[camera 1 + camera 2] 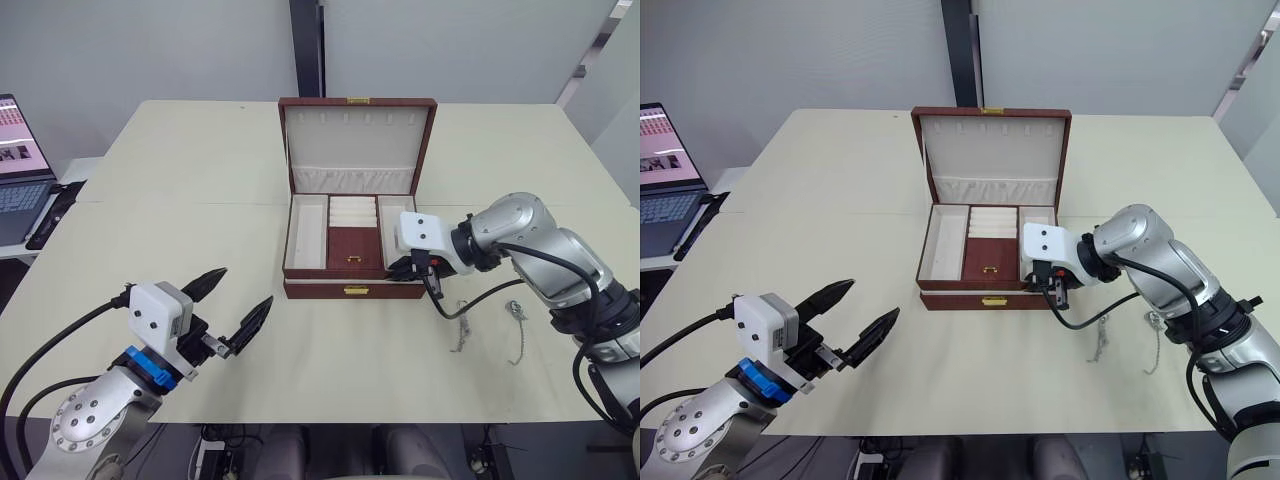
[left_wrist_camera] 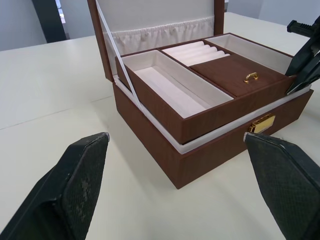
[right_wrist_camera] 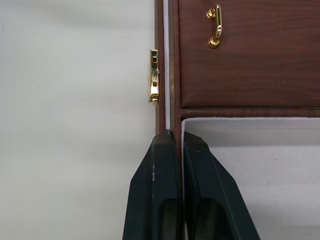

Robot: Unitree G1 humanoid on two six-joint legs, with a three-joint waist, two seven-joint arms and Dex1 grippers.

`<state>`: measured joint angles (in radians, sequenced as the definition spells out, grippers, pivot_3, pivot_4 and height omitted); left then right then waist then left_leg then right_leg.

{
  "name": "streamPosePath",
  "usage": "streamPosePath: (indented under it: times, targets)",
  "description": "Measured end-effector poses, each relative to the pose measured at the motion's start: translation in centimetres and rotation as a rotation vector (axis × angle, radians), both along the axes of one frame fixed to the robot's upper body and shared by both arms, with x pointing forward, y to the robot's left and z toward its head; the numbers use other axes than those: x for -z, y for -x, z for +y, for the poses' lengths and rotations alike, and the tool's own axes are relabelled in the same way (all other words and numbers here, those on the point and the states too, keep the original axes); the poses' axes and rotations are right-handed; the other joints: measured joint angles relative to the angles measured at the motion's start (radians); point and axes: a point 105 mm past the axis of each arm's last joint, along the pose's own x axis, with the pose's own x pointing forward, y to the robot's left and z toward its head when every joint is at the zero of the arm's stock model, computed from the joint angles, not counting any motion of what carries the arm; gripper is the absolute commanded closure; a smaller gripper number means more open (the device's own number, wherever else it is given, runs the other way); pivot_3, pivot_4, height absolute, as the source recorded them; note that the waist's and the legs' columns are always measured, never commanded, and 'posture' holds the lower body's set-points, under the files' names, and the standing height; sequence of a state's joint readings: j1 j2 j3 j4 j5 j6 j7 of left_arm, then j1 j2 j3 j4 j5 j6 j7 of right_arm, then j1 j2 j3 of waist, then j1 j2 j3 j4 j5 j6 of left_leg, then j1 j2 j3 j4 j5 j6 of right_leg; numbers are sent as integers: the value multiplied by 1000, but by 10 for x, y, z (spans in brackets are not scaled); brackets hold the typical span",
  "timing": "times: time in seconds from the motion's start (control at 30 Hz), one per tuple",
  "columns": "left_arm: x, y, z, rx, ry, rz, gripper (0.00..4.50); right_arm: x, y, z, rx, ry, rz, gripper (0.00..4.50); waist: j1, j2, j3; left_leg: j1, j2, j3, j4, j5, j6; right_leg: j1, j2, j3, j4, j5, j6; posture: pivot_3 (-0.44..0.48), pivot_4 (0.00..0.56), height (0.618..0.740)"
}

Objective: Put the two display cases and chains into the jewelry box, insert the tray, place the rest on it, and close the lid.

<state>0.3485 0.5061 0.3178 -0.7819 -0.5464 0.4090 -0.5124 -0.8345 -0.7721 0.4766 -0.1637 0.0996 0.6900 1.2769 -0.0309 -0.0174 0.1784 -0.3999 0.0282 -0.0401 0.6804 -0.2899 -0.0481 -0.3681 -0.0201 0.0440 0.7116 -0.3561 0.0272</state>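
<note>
Jewelry box [image 1: 355, 215] at table [image 1: 180, 200] centre, lid [image 1: 356, 140] up at 12 o'clock, tray [image 1: 340, 240] already seated inside with its small gold handle [image 1: 354, 259] toward the front. Gold clasp [image 1: 356, 290] on the front wall, at 6 o'clock of the box.

Right gripper [image 3: 177, 137] at the box's front right corner, roughly 4 o'clock from its centre — fingers nearly together, pinching the tray's front rim between them, one finger [image 3: 155, 190] outside the rim and the other inside the pale right compartment.

Left gripper [image 1: 232, 303] spread wide and holding nothing, hovering above the table at about 7 o'clock from the box, well apart from it.

Two chains [image 1: 461, 328] lying loose on the table at about 4 o'clock from the box — one thin strand near the right arm's cable, a second [image 1: 517, 330] just beyond it at 3 o'clock.

Laptop [image 1: 20, 160] open at the far left edge, 9 o'clock.
</note>
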Motion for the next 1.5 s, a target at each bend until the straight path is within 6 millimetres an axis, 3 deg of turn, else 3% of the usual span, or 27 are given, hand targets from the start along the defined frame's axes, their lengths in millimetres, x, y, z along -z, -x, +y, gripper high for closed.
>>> streamPosePath:
  times: [1.5]
  targets:
    - [-1,-3,-7,13,7,2,0,0,-2,-1,30,18,37,4479,0,0,0,0,0,-1,0,0,0,1,0,0,0,0,0,0,150,740]
